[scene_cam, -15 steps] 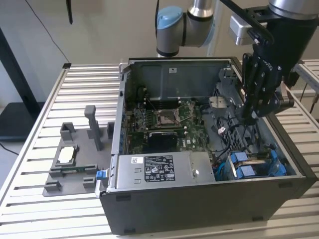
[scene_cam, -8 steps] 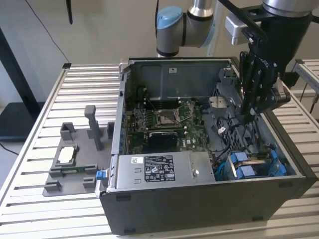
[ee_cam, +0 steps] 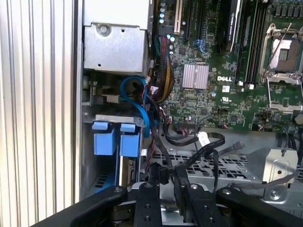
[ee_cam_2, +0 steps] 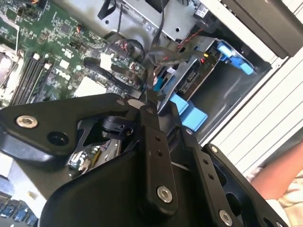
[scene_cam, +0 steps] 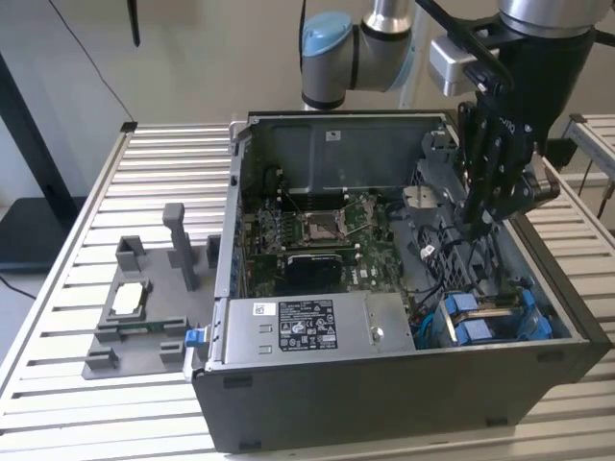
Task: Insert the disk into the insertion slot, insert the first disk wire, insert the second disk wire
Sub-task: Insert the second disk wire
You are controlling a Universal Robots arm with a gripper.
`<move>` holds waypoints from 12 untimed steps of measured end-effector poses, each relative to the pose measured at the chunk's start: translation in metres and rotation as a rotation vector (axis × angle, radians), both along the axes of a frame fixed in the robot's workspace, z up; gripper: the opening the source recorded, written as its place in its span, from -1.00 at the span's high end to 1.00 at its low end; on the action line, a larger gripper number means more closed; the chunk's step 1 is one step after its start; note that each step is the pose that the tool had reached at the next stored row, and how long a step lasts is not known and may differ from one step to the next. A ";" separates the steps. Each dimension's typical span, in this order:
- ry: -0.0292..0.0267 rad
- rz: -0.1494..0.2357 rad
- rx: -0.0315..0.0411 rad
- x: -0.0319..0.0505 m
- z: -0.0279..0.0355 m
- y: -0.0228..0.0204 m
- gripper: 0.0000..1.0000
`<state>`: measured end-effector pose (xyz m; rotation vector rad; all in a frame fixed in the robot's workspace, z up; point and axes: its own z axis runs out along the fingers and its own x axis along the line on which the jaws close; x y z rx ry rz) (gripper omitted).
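The disk point(scene_cam: 488, 320), framed by its blue bracket, sits inside the insertion slot point(scene_cam: 430, 328), a grey metal cage at the case's corner on the exterior view's right. Its blue tabs point(ee_cam: 116, 142) show in the first wrist view, and its blue bracket point(ee_cam_2: 191, 112) shows in the second wrist view. My gripper point(scene_cam: 476, 229) hangs inside the case just behind the cage. Its fingers point(ee_cam_2: 147, 123) are shut on the end of a black wire point(ee_cam: 157, 174), which loops off toward the motherboard. The gripper point(ee_cam: 165, 178) hovers over a perforated metal plate.
A silver power-supply box point(scene_cam: 298, 327) fills the case's front. The green motherboard point(scene_cam: 317, 230) lies behind it. A grey fixture point(scene_cam: 144, 307) holding a square chip stands on the slatted table at the exterior view's left. A blue cable point(ee_cam: 137, 101) arcs beside the cage. A person's arm point(ee_cam_2: 279, 175) is near.
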<state>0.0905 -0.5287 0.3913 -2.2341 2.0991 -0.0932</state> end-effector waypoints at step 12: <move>-0.0263 0.037 -0.0002 -0.0039 -0.0056 -0.0001 0.45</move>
